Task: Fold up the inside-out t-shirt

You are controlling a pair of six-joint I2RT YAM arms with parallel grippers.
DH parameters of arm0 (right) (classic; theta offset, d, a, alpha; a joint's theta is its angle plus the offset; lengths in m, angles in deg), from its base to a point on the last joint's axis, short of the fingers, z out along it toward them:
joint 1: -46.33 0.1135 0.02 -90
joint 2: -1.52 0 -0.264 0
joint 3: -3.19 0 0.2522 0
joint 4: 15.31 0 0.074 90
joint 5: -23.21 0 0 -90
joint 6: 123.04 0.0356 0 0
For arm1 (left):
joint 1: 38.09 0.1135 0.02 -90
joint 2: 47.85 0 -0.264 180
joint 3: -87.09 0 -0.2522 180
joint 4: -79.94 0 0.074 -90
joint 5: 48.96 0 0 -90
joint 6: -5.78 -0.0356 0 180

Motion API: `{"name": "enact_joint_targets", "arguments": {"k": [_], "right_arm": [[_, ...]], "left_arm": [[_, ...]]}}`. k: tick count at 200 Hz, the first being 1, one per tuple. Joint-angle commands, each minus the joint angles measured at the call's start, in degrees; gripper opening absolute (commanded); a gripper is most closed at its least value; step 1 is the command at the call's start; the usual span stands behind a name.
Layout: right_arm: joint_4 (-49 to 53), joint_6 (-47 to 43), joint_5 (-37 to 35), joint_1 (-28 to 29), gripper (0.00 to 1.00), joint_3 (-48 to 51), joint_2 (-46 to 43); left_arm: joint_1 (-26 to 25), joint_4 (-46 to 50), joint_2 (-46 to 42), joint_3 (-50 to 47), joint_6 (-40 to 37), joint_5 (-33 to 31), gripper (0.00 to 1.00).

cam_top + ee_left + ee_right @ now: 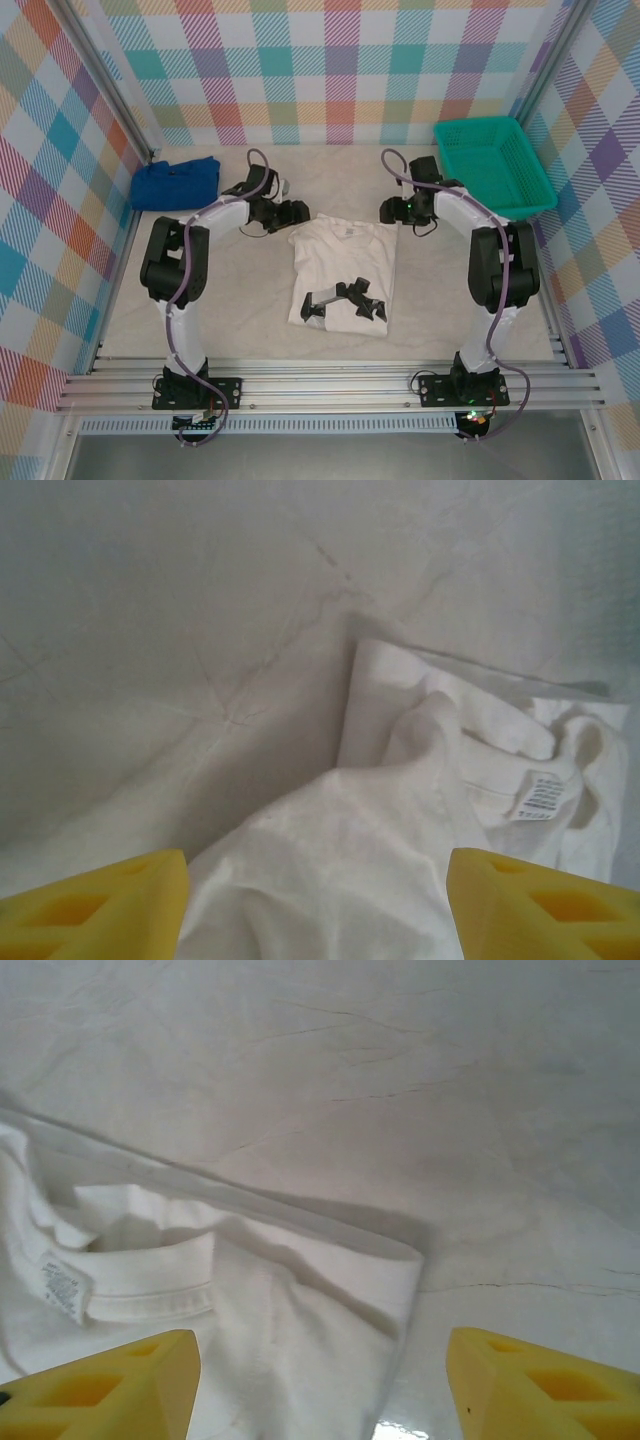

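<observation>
Left gripper [298, 212] and right gripper [385, 211] gape; t-shirt [345, 255] collar end between.

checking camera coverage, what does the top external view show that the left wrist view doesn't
Top external adds the whole layout: the white t-shirt as a folded rectangle mid-table, the blue garment at far left, the teal basket at far right, and the right end effector by the shirt's far right corner. Left wrist adds close detail: the care label at the neckline and rumpled folds. Both share the t-shirt, the pale table, and the left end effector, open near the shirt's far left corner.
</observation>
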Motion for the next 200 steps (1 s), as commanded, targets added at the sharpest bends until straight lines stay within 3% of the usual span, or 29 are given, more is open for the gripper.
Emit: {"name": "enact_joint_targets", "arguments": {"k": [1, 31, 88, 118, 164, 183, 200], "right_arm": [[2.1, 1.7, 1.5, 0.5, 0.67, -1.1, 1.8], [1.1, 2.4, 3.2, 0.5, 0.65, 0.0, 2.1], [0.4, 2.5, 4.1, 0.5, 0.62, 2.0, 1.6], [0.2, 2.7, 4.2, 0.5, 0.61, 2.6, 1.4], [0.0, 2.7, 3.9, 0.5, 0.60, 3.4, 0.8], [0.0, 2.7, 3.9, 0.5, 0.60, 3.4, 0.7], [0.3, 2.5, 3.6, 0.4, 0.60, 3.2, 0.5]], "left_arm": [[-1.7, 5.0, 2.3, 2.5, -1.3, 2.8, 0.69], [-3.0, 4.7, 3.5, 3.3, -0.9, 5.3, 0.62], [-3.4, 2.0, 2.3, 4.8, -0.6, 7.8, 0.24], [-3.4, -3.1, 1.6, 4.2, 0.2, 13.2, 0.08], [-3.2, -9.9, 2.1, 1.8, 1.3, 17.3, 0.02], [-2.7, -8.1, 4.1, 2.6, 0.9, 13.5, 0.03], [-2.2, -4.6, 6.2, 4.1, -0.1, 9.1, 0.12]]}}
